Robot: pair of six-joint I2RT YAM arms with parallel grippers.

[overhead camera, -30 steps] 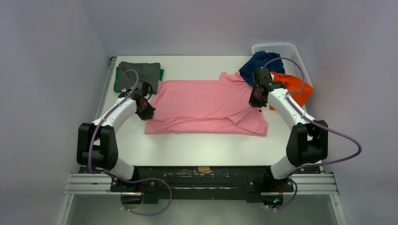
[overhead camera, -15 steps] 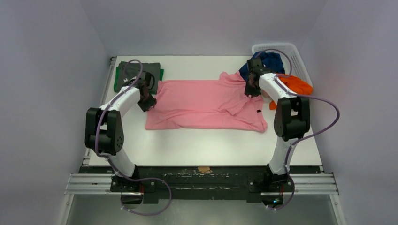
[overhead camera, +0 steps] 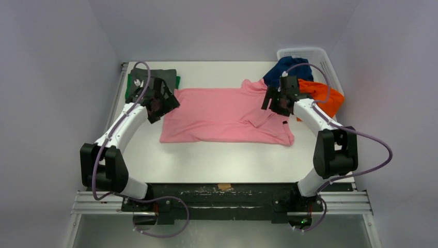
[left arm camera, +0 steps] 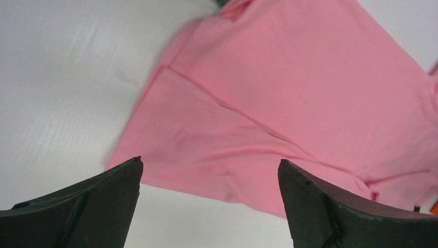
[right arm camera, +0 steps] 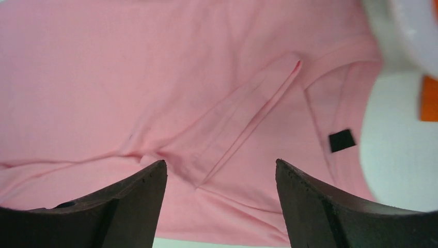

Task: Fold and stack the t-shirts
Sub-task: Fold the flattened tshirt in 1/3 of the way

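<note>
We hold the left gripper [overhead camera: 166, 104] and right gripper [overhead camera: 269, 101] wide open, empty, above the opposite ends of the pink t-shirt [overhead camera: 222, 116], which lies flat mid-table.

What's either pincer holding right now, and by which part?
Nothing. Left pincer and right pincer are both open and empty above the pink t-shirt.

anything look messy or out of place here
The pink shirt lies spread flat, but one sleeve is flopped back onto its body. The navy shirt and orange shirt hang crumpled over the basket rim.
</note>
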